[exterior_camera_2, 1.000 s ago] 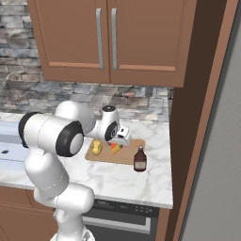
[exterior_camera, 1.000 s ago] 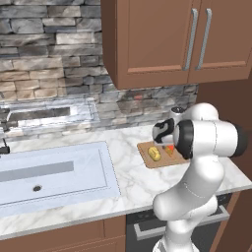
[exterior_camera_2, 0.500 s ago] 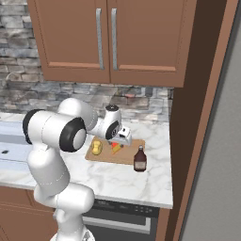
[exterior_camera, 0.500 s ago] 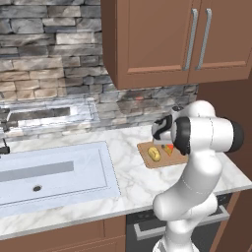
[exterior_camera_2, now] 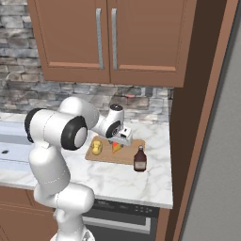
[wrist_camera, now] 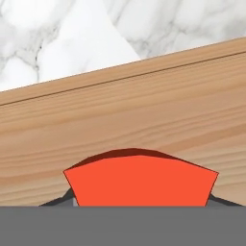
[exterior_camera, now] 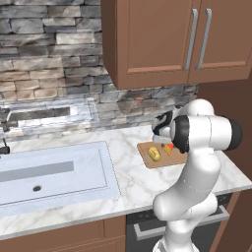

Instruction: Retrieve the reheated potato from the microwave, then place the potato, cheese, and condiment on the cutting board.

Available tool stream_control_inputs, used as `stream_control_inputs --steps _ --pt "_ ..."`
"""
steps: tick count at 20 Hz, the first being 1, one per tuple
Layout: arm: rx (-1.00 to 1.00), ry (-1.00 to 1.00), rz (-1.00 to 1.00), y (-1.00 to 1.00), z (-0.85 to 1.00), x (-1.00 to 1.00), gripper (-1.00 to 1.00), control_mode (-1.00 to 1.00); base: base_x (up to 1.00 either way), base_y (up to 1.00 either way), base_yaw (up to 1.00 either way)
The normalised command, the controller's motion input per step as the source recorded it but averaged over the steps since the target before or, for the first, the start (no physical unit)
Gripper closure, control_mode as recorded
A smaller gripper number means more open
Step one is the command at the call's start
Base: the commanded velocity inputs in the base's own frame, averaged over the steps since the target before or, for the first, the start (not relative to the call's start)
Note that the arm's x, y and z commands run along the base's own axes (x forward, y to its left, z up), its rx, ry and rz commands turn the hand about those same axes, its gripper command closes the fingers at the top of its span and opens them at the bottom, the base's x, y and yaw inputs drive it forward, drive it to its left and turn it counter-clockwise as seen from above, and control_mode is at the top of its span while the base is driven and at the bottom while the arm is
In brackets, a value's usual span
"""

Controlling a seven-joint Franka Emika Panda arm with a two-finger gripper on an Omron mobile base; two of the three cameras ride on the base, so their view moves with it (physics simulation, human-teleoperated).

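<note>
In the hand view the gripper (wrist_camera: 139,204) straddles the red-orange cheese (wrist_camera: 140,180) on the cutting board (wrist_camera: 144,110), jaws around the wedge (grip uncertain), while the right base view shows the potato (exterior_camera_2: 96,148) left of it, the condiment (exterior_camera_2: 139,159) off-board at centre, and the arm slightly further right than before.

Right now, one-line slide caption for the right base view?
Gripper over the cheese on the cutting board beside the potato; condiment bottle on the counter at the board's edge.
</note>
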Motion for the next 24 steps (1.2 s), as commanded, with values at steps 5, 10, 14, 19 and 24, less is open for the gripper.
stream_control_inputs --steps 5,10,14,19,24 --pt "0.04 0.00 -0.01 0.11 -0.05 0.00 1.00 -1.00 0.00 0.00 0.00" --pt "0.04 0.00 -0.01 0.14 0.00 0.00 1.00 -1.00 0.00 0.00 0.00" --pt "0.01 0.00 -0.03 0.18 0.00 -0.02 1.00 -1.00 0.00 0.00 0.00" --pt "0.00 0.00 -0.03 0.11 -0.06 0.01 1.00 -1.00 0.00 0.00 0.00" --pt "-0.04 0.00 -0.01 0.00 -0.16 0.02 1.00 -1.00 0.00 0.00 0.00"
